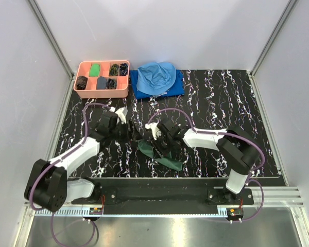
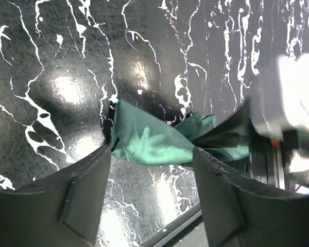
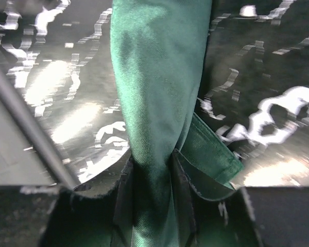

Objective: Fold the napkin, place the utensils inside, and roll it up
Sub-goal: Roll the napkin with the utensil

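**Green cloth bunched: pinched on the right, released on the left**

Near the middle of the desk's (image 1: 221, 103) near edge, the large dark green soft cloth napkin (image 1: 162, 154) lies crumpled, not yet folded. The right tool (image 3: 152, 170) clamps a gathered ridge of it, likely to lift and spread it. The left tool (image 2: 150, 159) stands released, fingers apart, just short of a corner. The slim gold utensils cannot be made out; cloth or arms may cover them. At the far left corner sits a pink compartment tray (image 1: 103, 95), contents unclear, with blue cloths (image 1: 157, 76) beside it.
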Tool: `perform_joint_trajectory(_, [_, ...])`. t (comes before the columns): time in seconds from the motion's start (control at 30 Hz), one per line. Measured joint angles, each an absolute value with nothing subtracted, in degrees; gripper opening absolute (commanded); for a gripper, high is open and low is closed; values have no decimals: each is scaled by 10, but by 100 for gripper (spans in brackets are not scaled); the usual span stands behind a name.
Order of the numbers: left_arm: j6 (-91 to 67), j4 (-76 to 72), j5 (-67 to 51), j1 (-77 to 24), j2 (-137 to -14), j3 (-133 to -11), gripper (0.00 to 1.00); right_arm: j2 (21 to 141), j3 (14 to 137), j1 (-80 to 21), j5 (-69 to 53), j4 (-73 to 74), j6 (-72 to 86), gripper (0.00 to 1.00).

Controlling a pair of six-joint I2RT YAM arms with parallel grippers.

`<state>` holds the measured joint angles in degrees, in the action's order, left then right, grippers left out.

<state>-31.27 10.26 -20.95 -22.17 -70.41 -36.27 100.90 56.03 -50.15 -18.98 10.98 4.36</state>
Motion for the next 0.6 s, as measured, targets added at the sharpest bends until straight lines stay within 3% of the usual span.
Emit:
perform_joint_trajectory(0.23, [-309,84,-209,-222,-672,-309,73,1075,587,-446,-382,92,64,35])
perform_joint_trajectory(0.6, [-311,23,-205,-222,-691,-263,67,1173,639,-381,-564,88,73,35])
